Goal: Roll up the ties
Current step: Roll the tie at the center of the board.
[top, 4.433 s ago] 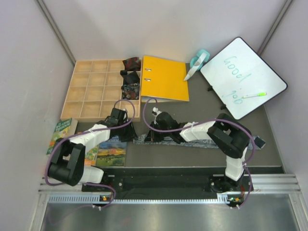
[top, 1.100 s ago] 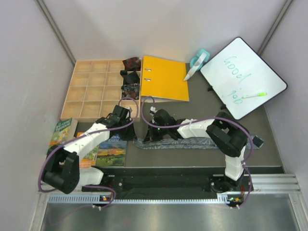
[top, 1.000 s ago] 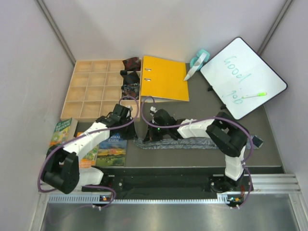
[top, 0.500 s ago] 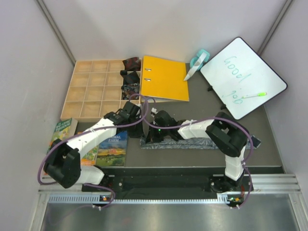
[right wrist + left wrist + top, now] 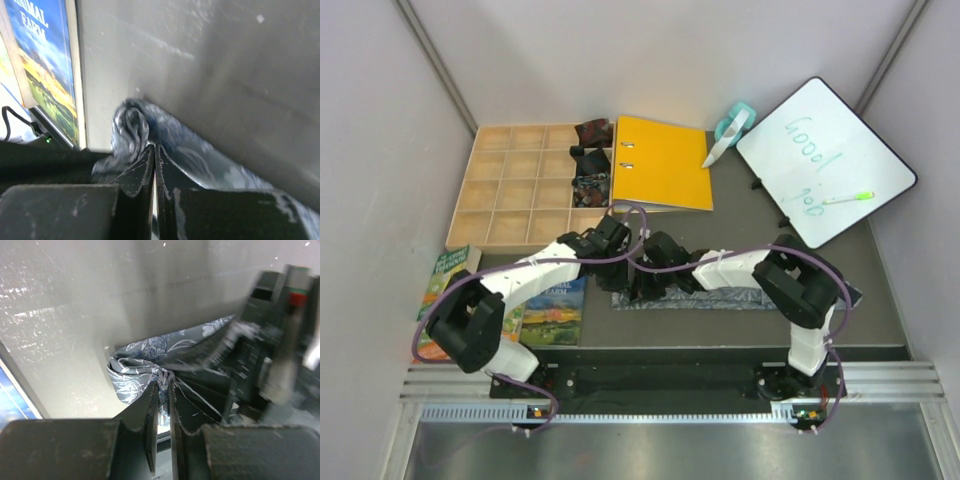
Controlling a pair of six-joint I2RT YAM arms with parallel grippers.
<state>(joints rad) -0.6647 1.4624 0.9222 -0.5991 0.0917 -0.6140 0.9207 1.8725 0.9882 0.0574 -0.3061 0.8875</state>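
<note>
Two hands are crowded at the left end of the grey-blue tie [image 5: 720, 297], laid flat on the surface [image 5: 740, 240] beside the book [image 5: 552, 305]: the left hand [image 5: 161, 385] is pinched on the coil [image 5: 130, 377], the right hand [image 5: 153, 150] clenched just beside. The coil should be turned rightward, edges kept aligned. Little room is left between them, with the tray [image 5: 490, 246] of rolls [image 5: 592, 160] set behind.

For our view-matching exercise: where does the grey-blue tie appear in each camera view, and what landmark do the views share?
Top external: grey-blue tie flat across the near middle.
Left wrist: rolled end just left of centre.
Right wrist: rolled end at centre, strip trailing lower right.
Landmark: Animal Farm book, left of the tie from above, upper left in right wrist; perhaps blue sliver lower left in left wrist.
</note>
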